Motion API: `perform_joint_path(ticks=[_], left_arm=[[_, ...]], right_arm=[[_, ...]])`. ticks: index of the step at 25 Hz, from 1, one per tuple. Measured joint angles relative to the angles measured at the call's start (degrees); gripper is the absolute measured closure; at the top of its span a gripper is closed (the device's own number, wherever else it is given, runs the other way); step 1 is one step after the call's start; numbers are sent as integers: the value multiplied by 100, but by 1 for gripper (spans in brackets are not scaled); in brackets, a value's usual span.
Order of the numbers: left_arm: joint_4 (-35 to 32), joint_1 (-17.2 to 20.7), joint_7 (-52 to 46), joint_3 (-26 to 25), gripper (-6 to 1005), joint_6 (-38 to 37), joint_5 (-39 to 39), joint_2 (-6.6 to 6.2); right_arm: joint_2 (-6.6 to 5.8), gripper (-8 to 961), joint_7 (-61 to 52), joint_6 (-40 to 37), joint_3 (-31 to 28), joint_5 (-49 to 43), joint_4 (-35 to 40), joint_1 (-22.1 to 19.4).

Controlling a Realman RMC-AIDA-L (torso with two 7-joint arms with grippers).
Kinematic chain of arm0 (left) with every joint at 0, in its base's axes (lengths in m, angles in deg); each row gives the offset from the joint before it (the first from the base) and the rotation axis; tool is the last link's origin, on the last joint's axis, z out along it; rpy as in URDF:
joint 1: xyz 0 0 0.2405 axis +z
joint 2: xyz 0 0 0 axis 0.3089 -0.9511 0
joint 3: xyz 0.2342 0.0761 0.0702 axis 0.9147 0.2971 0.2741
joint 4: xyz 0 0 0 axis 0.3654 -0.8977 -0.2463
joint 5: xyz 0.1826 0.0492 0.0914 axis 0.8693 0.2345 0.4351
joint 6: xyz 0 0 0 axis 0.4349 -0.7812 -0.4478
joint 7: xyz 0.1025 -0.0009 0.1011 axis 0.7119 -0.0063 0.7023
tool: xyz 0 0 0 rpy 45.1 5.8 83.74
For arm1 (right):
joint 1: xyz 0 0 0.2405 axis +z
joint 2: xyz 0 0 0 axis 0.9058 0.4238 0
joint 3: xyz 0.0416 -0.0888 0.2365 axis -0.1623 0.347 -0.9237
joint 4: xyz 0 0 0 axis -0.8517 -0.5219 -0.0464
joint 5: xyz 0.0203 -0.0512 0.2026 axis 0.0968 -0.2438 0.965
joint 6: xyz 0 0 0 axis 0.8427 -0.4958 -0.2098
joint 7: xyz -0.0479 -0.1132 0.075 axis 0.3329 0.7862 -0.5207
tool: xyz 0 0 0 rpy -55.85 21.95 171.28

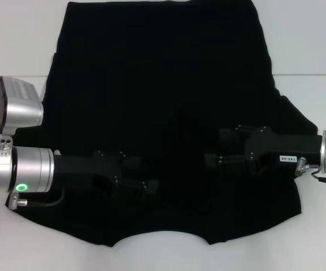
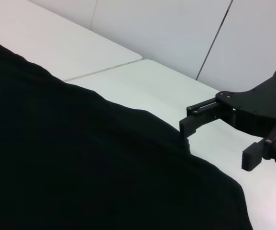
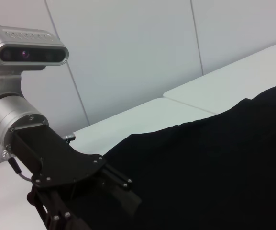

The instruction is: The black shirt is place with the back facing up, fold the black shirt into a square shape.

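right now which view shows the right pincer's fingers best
The left wrist view: the right pincer stands against the white table, fingers apart. In the head view it blends into the black shirt. The right wrist view shows only the left pincer, fingers unclear.

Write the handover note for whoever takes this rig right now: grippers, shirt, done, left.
Left gripper: over the shirt's near half, left of centre; finger state unclear.
Right gripper: open, holding nothing, over the near half, right of centre.
Black shirt: spread flat on the white table, plain side up, no lettering showing.
Done: no fold visible.
Left: the whole fold into a square.
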Motion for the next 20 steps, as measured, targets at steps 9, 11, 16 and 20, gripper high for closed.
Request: perform_joint_path(ticks=[9,11,16,20], left_arm=[[-2,-23,0,-67,140,6,-9,1],[-2,-29,0,-67,140,8,-9,1],[0,-35,0,-67,140,12,-9,1],[0,-33,0,-67,140,12,-9,-5]], right_arm=[[13,25,0,18,-129,0,-2,-59],[13,25,0,18,-131,0,-16,-65],[13,25,0,12,-131,-1,-44,-77],[21,26,0,8,-129,0,-47,-80]])
